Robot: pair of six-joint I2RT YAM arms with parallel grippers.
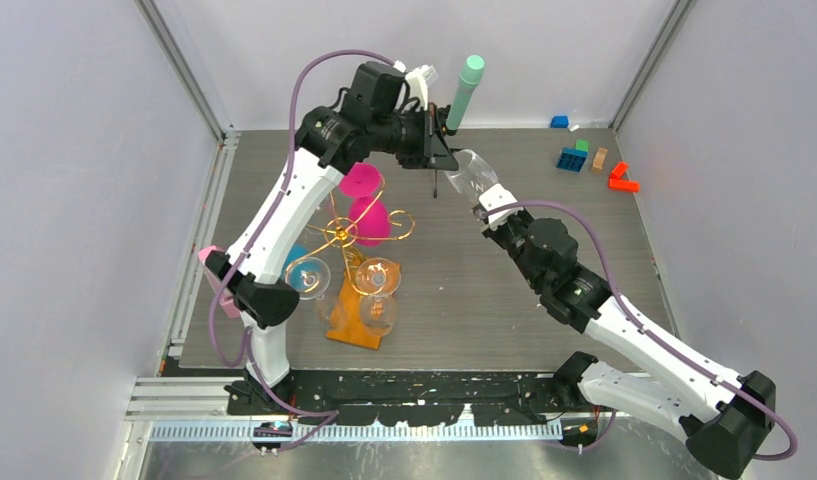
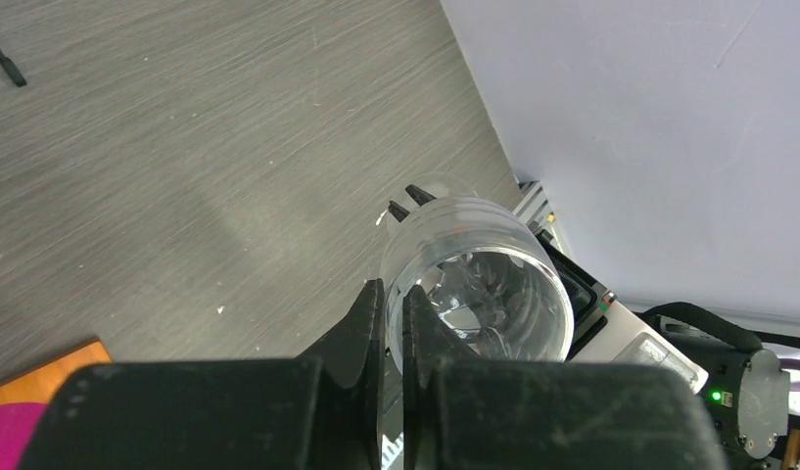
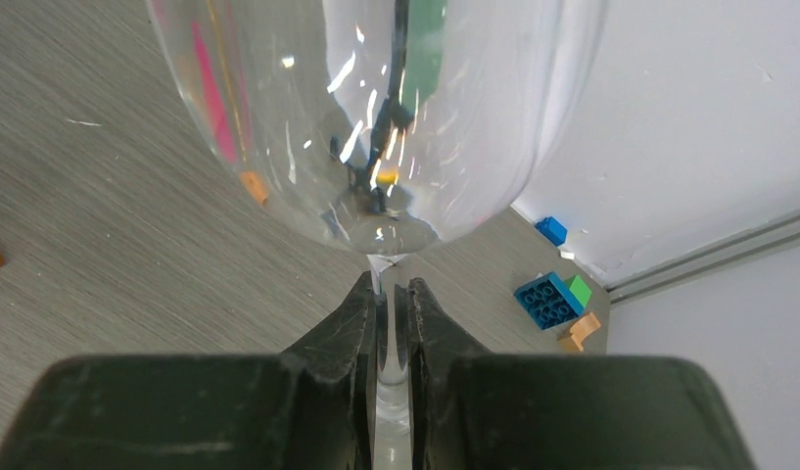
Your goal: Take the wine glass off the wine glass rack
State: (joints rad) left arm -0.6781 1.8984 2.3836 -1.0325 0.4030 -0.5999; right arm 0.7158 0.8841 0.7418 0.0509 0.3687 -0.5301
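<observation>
A clear wine glass [image 1: 471, 178] is held in the air between both grippers, behind and to the right of the wine glass rack [image 1: 356, 236], whose gold wire arms rise from an orange base [image 1: 346, 325]. My right gripper [image 1: 491, 207] is shut on the glass's stem [image 3: 391, 338], with the bowl [image 3: 376, 117] just past its fingertips [image 3: 361, 304]. My left gripper [image 1: 442, 152] is shut on the glass's rim [image 2: 474, 264], one finger [image 2: 371, 318] outside the wall and one inside. Pink and clear glasses still hang on the rack.
A black tripod with a mint-green cylinder [image 1: 469, 85] stands right behind the left gripper. Blue, green, tan and red-orange blocks [image 1: 589, 162] lie at the back right, also in the right wrist view [image 3: 554, 299]. White walls close in three sides.
</observation>
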